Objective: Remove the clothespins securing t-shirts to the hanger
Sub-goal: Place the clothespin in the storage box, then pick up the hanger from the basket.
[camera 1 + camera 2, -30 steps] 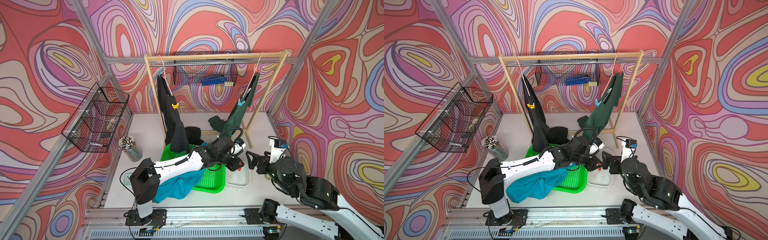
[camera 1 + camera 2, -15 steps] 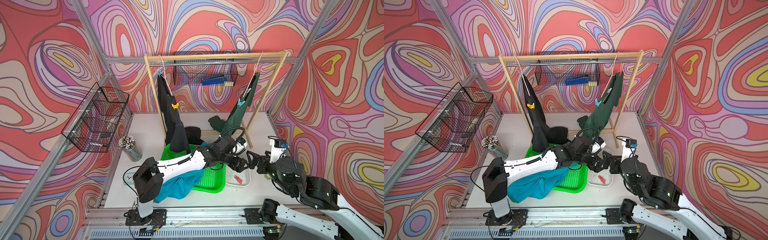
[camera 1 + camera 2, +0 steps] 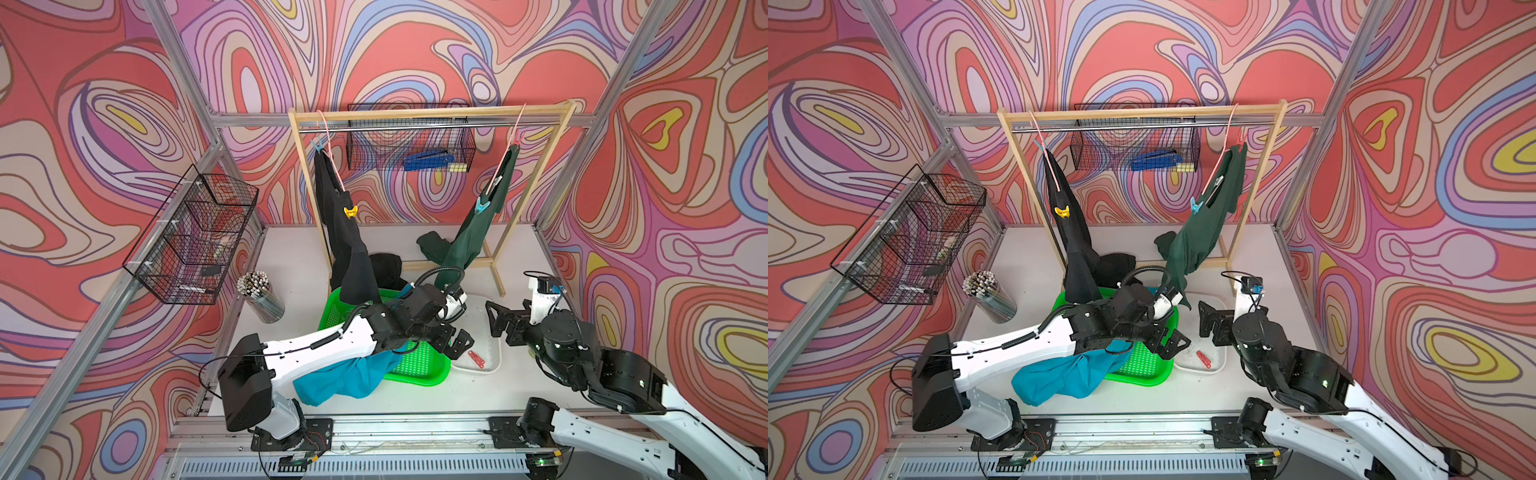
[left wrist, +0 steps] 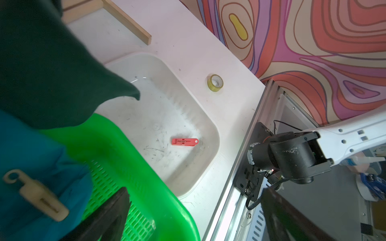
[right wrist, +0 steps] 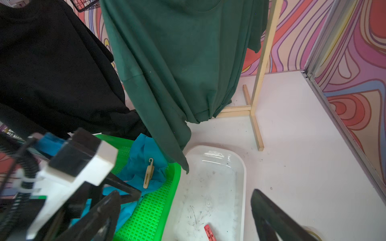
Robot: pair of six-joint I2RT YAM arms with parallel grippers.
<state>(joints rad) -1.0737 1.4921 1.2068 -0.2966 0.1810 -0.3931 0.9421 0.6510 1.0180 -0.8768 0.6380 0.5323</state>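
Note:
My left gripper (image 3: 457, 343) (image 4: 194, 200) hangs open and empty over the edge between green basket and white tray. A red clothespin (image 3: 476, 360) (image 4: 185, 141) lies loose in the tray. My right gripper (image 3: 500, 320) (image 5: 183, 200) stands open beside the tray. On the wooden hanger rack (image 3: 432, 113) the black t-shirt (image 3: 349, 249) carries a yellow clothespin (image 3: 350, 211) and a light blue one (image 3: 318, 145). The dark green t-shirt (image 3: 469, 241) carries a light blue clothespin (image 3: 481, 205) and a red one (image 3: 1241, 139). The turquoise t-shirt (image 3: 345, 378) lies in the basket with a beige clothespin (image 5: 148, 173) on it.
The green basket (image 3: 432, 370) and white tray (image 3: 492, 365) sit side by side at the front. A jar of pencils (image 3: 259, 295) stands left, a tape roll (image 4: 215, 82) right of the tray. Wire baskets (image 3: 195, 232) hang on the walls.
My left gripper has opened, and the red clothespin now lies in the white tray. The left arm has shifted slightly toward the front. The right arm has stayed put.

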